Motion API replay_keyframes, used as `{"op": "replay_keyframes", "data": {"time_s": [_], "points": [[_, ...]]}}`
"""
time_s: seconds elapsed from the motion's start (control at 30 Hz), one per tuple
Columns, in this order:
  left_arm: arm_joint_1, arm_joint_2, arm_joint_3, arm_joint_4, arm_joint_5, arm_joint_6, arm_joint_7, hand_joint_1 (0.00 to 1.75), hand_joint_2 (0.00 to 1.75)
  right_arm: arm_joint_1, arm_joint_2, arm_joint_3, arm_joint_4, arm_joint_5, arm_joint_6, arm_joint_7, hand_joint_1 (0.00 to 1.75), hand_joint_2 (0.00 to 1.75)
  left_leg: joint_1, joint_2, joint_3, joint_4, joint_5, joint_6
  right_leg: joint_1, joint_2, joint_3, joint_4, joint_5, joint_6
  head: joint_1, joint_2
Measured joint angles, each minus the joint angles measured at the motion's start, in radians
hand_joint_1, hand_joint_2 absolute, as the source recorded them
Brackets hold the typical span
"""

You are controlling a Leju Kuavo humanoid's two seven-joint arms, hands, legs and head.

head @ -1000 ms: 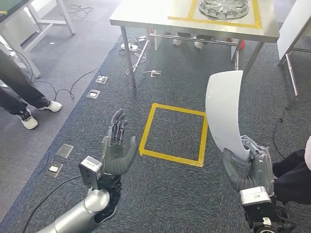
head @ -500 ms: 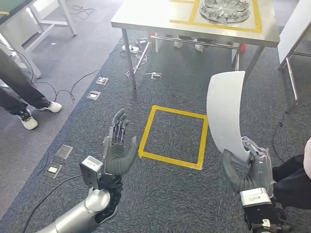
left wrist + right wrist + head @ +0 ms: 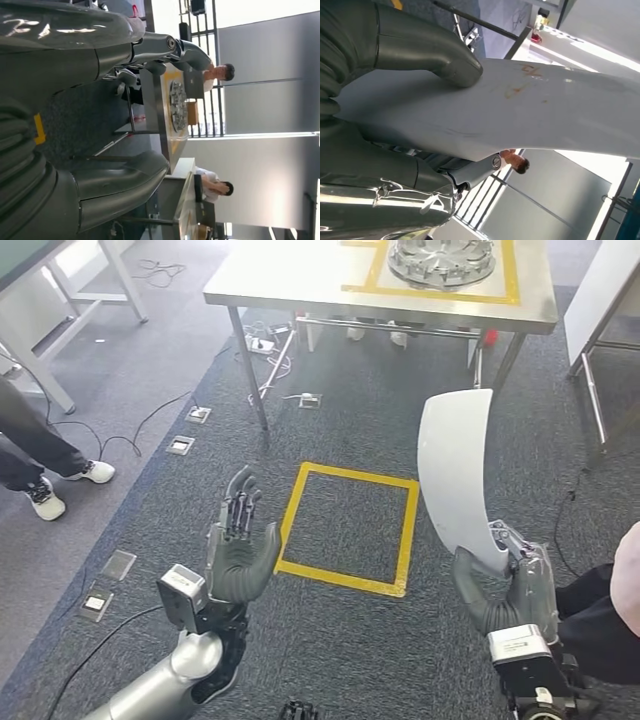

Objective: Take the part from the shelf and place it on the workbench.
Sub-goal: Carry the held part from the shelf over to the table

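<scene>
The part is a curved white panel [image 3: 455, 475], held upright at the right of the head view by my right hand [image 3: 507, 585], which grips its lower end. In the right wrist view the thumb [image 3: 433, 52] presses on the white panel [image 3: 531, 115]. My left hand [image 3: 238, 550] is raised at the lower left, palm inward, fingers apart, holding nothing; its fingers [image 3: 166, 50] also appear in the left wrist view. The steel workbench [image 3: 302, 280] stands ahead at the top, with yellow tape around a round metal fixture [image 3: 441, 258] on it.
A yellow tape square [image 3: 347, 528] marks the dark carpet between me and the bench. Cables and floor sockets [image 3: 181, 445] lie to the left. A person's legs [image 3: 34, 455] are at far left, another person's sleeve [image 3: 623, 590] at far right. A white frame [image 3: 600, 310] stands right of the bench.
The whole picture has shifted slightly left and down, so the camera has moved; the bench and tape square sit a little closer. Both hands keep their poses and the panel stays held.
</scene>
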Motion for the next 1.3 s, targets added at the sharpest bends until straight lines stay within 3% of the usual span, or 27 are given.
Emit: {"op": "replay_keyframes", "data": {"time_s": [0.07,0.1,0.17,0.23,0.27,0.33,0.37,0.4,0.47,0.5,0.53,0.6,0.63,0.67,0.73,0.77,0.83,0.87,0.9,0.97,1.0,1.03,1.1,1.13,1.17,1.2,1.3], "points": [[0.0,0.001,0.0,0.001,0.0,-0.001,0.0,0.0,1.75,0.0,0.0,0.0,0.0,0.0,0.001,0.0,1.75,1.75,-0.015,0.003,0.046,-0.139,0.092,0.025,0.004,-0.001,0.03,-0.012,-0.025,0.002,0.0,0.0],[0.0,0.001,0.0,0.001,-0.001,-0.001,-0.001,0.0,1.75,0.0,0.0,-0.001,0.0,0.0,0.003,0.0,1.75,1.75,-0.024,0.005,0.073,-0.193,0.107,0.035,0.004,-0.002,0.042,-0.024,-0.033,0.006,0.002,0.0],[-0.002,0.001,0.0,0.001,-0.004,-0.003,-0.002,0.0,1.75,0.0,0.0,-0.002,0.0,0.0,0.008,0.0,1.75,1.75,-0.034,0.013,0.108,-0.242,0.082,0.045,0.005,-0.006,0.067,-0.049,-0.036,0.018,0.004,0.0],[-0.002,0.0,0.0,0.001,-0.005,-0.003,-0.003,0.0,1.75,0.0,0.0,-0.003,0.0,0.001,0.01,-0.001,1.75,1.75,-0.032,0.014,0.142,-0.274,0.06,0.049,0.004,-0.009,0.074,-0.021,-0.015,0.03,0.001,0.0],[-0.001,0.001,0.0,0.001,-0.006,-0.003,-0.004,0.0,1.75,-0.001,0.0,-0.003,0.0,0.001,0.01,-0.001,1.75,1.75,-0.029,0.012,0.161,-0.286,0.051,0.053,0.004,-0.009,0.054,0.03,0.003,0.034,0.004,0.0],[0.001,0.001,0.0,0.001,-0.006,-0.003,-0.004,0.0,1.75,-0.002,0.0,-0.004,0.0,0.002,0.01,-0.002,1.75,1.75,-0.026,0.007,0.205,-0.302,0.029,0.059,0.003,-0.01,-0.036,0.169,0.012,0.037,0.011,0.0],[0.002,0.001,0.0,0.001,-0.007,-0.003,-0.005,0.0,1.75,-0.001,0.0,-0.004,0.001,0.002,0.01,-0.002,1.75,1.75,-0.026,0.005,0.226,-0.306,0.015,0.062,0.004,-0.009,-0.083,0.226,-0.01,0.038,0.014,0.0],[0.004,0.0,0.0,0.001,-0.007,-0.003,-0.005,0.0,1.75,-0.001,0.0,-0.004,0.001,0.002,0.011,-0.001,1.75,1.75,-0.026,0.002,0.248,-0.309,-0.002,0.063,0.004,-0.01,-0.125,0.26,-0.052,0.04,0.016,0.0],[0.006,0.0,0.0,0.001,-0.007,-0.003,-0.005,0.0,1.75,0.0,0.0,-0.004,0.001,0.002,0.011,-0.001,1.75,1.75,-0.026,-0.003,0.301,-0.312,-0.039,0.062,0.005,-0.01,-0.181,0.25,-0.143,0.044,0.02,0.0],[0.007,0.0,0.0,0.001,-0.007,-0.003,-0.005,0.0,1.75,0.001,0.0,-0.004,0.001,0.002,0.011,-0.001,1.75,1.75,-0.026,-0.006,0.33,-0.312,-0.061,0.061,0.005,-0.01,-0.196,0.213,-0.155,0.043,0.022,0.0],[0.009,0.0,0.0,0.001,-0.007,-0.003,-0.005,0.0,1.75,0.002,0.0,-0.004,0.001,0.002,0.011,-0.001,1.75,1.75,-0.026,-0.008,0.359,-0.313,-0.083,0.059,0.006,-0.01,-0.205,0.16,-0.118,0.039,0.025,0.0],[0.013,0.0,0.0,0.002,-0.007,-0.003,-0.004,0.0,1.75,0.008,0.0,-0.004,0.003,0.002,0.011,-0.001,1.75,1.75,-0.028,-0.012,0.405,-0.312,-0.126,0.052,0.011,-0.012,-0.21,0.063,0.06,0.026,0.031,0.0],[0.014,0.0,0.0,0.003,-0.006,-0.003,-0.004,0.0,1.75,0.01,0.0,-0.004,0.003,0.002,0.012,0.0,1.75,1.75,-0.028,-0.013,0.42,-0.312,-0.145,0.046,0.015,-0.011,-0.203,0.041,0.13,0.017,0.032,0.0],[0.013,0.0,0.0,0.003,-0.007,-0.003,-0.004,0.0,1.75,0.011,0.001,-0.004,0.002,0.002,0.013,0.0,1.75,1.75,-0.028,-0.015,0.432,-0.313,-0.157,0.04,0.019,-0.011,-0.195,0.037,0.163,0.009,0.031,0.0],[0.004,-0.002,0.0,0.001,-0.008,-0.005,-0.004,0.0,1.75,0.005,0.002,-0.005,-0.003,0.004,0.013,-0.001,1.75,1.75,-0.026,-0.016,0.418,-0.268,-0.141,0.027,0.021,-0.007,-0.169,0.037,0.139,-0.008,0.028,0.0],[0.0,-0.002,0.0,0.0,-0.009,-0.006,-0.005,0.0,1.75,0.002,0.003,-0.005,-0.005,0.005,0.012,-0.001,1.75,1.75,-0.025,-0.014,0.383,-0.207,-0.113,0.021,0.019,-0.007,-0.153,0.027,0.128,-0.014,0.027,0.0],[-0.001,-0.003,0.0,0.0,-0.01,-0.008,-0.006,0.0,1.75,0.0,0.003,-0.006,-0.007,0.006,0.011,-0.001,1.75,1.75,-0.023,-0.01,0.261,-0.042,-0.071,0.01,0.011,-0.005,-0.106,-0.005,0.109,-0.02,0.02,0.0],[0.0,-0.002,0.0,0.0,-0.01,-0.008,-0.006,0.0,1.75,0.001,0.003,-0.006,-0.007,0.006,0.01,-0.001,1.75,1.75,-0.021,-0.007,0.198,0.017,-0.081,0.004,0.009,-0.005,-0.078,-0.022,0.098,-0.02,0.016,0.0],[0.001,-0.002,0.0,0.001,-0.009,-0.009,-0.006,0.0,1.75,0.002,0.003,-0.005,-0.006,0.006,0.011,-0.001,1.75,1.75,-0.019,-0.005,0.145,0.047,-0.115,-0.001,0.006,-0.003,-0.048,-0.039,0.085,-0.019,0.013,0.0],[0.003,-0.001,0.0,0.002,-0.009,-0.009,-0.006,0.0,1.75,0.004,0.003,-0.005,-0.005,0.006,0.011,0.0,1.75,1.75,-0.015,-0.002,0.075,0.027,-0.195,-0.006,0.001,0.001,0.017,-0.067,0.055,-0.015,0.008,0.0],[0.003,-0.001,0.0,0.002,-0.009,-0.009,-0.006,0.0,1.75,0.004,0.003,-0.005,-0.005,0.006,0.011,0.0,1.75,1.75,-0.014,0.0,0.057,-0.018,-0.204,-0.006,-0.002,0.003,0.05,-0.078,0.037,-0.011,0.006,0.0],[0.004,0.0,0.0,0.003,-0.009,-0.009,-0.006,0.0,1.75,0.004,0.003,-0.005,-0.004,0.006,0.011,0.0,1.75,1.75,-0.013,0.001,0.046,-0.08,-0.172,-0.006,-0.005,0.005,0.084,-0.085,0.018,-0.007,0.004,0.0],[0.009,0.001,0.0,0.005,-0.009,-0.009,-0.006,0.0,1.75,0.006,0.003,-0.005,-0.003,0.006,0.011,0.001,1.75,1.75,-0.013,0.001,0.041,-0.225,0.025,0.0,-0.007,0.011,0.135,-0.089,-0.027,0.005,0.0,0.0],[0.013,0.001,0.0,0.007,-0.008,-0.009,-0.005,0.0,1.75,0.007,0.003,-0.004,-0.002,0.006,0.012,0.002,1.75,1.75,-0.014,0.0,0.041,-0.262,0.114,0.004,-0.005,0.014,0.148,-0.087,-0.048,0.013,0.0,0.0],[0.014,0.001,-0.001,0.008,-0.008,-0.009,-0.004,0.0,1.75,0.007,0.003,-0.004,-0.001,0.006,0.013,0.003,1.75,1.75,-0.017,-0.001,0.04,-0.272,0.169,0.01,-0.004,0.016,0.157,-0.087,-0.068,0.021,0.002,0.0],[0.014,0.0,-0.001,0.008,-0.008,-0.009,-0.004,0.0,1.75,0.006,0.003,-0.004,-0.001,0.007,0.015,0.004,1.75,1.75,-0.02,-0.002,0.037,-0.257,0.17,0.017,-0.004,0.017,0.169,-0.09,-0.085,0.028,0.005,0.0],[0.004,-0.003,-0.001,0.006,-0.012,-0.01,-0.006,0.0,1.75,0.002,0.004,-0.006,-0.007,0.011,0.018,0.005,1.75,1.75,-0.021,-0.005,0.057,-0.227,0.114,0.043,-0.01,0.006,0.187,-0.07,-0.127,0.044,0.011,0.0]]}}
